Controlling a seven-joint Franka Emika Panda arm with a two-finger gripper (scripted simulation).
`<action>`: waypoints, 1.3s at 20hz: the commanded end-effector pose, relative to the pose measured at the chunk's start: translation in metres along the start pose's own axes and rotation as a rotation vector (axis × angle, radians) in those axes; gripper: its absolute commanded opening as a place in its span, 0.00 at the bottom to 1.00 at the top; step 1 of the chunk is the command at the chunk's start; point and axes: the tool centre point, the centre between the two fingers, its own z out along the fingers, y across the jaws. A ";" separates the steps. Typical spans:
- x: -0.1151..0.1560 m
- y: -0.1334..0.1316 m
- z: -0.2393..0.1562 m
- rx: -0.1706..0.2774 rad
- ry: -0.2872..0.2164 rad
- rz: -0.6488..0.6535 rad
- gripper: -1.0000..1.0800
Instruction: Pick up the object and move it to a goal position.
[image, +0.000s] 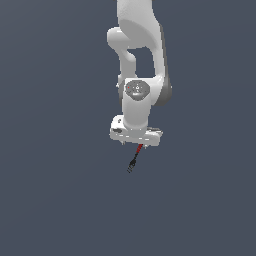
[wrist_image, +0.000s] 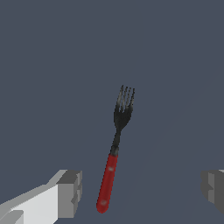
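Wrist view: fork (wrist_image: 114, 153) lies btwn wide-spread gripper (wrist_image: 142, 192) fingers, untouched.

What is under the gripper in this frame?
A fork with a red handle and black prongs lies between the open gripper fingers, untouched. In the exterior view the gripper body hides the handle's upper end; beneath is only plain grey surface.
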 end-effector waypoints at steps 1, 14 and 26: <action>-0.002 -0.004 0.014 0.000 -0.001 0.057 0.96; -0.008 -0.015 0.055 -0.004 -0.004 0.217 0.96; -0.010 -0.015 0.077 -0.004 -0.005 0.220 0.96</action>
